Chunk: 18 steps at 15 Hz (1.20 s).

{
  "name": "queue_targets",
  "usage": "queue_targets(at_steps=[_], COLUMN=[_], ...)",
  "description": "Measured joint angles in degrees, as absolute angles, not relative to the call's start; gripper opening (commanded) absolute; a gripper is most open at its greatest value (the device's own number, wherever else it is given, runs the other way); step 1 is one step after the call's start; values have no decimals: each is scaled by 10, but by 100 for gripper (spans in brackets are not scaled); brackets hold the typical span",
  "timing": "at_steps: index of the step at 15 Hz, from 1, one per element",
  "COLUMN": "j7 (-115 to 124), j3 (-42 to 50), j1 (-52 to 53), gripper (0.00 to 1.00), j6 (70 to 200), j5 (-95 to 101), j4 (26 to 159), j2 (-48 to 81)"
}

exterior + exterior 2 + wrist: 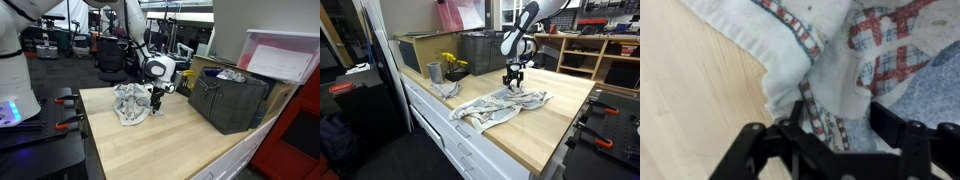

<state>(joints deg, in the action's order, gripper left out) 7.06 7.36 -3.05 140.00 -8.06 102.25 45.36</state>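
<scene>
- Gripper [155,103] is down on a crumpled cloth [130,102] in the middle of the wooden bench [150,145].
- In an exterior view the cloth [500,105] is spread out more, in a long rumpled strip. The gripper [513,85] sits at the end nearer the back of the bench [555,120].
- Wrist view: gripper [837,108] has its jaws apart, straddling a raised fold of the cloth [790,40]. Can't tell whether the pads press on the fold, as the tips are sunk in fabric and the picture is blurred.
- The cloth is pale with a red and blue check. One hemmed edge lies on bare bench [690,90] to the left of the fingers. Its right side runs out of frame.
- In the first exterior view the fingertips are too small to make out, so the jaw gap is unreadable there.
- A dark crate [228,100] stands on the bench well apart from the cloth. There is crumpled stuff inside it, but I can't tell what.
- The crate [480,50] is against the wall behind the gripper.
- A grey cup [434,72] is near the bench edge, with something yellow [450,62] just behind it, too small to identify.
- The arm's upper links are cut off at the top of both exterior views.
</scene>
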Motion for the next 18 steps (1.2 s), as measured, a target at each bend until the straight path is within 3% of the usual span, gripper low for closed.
queue_targets(at_steps=[5, 18], j7=[75, 186], j3=[75, 206], j1=[-30, 26], gripper=[1, 3], j6=[1403, 1411], j5=[-76, 128], j4=[1021, 955], j2=[452, 461])
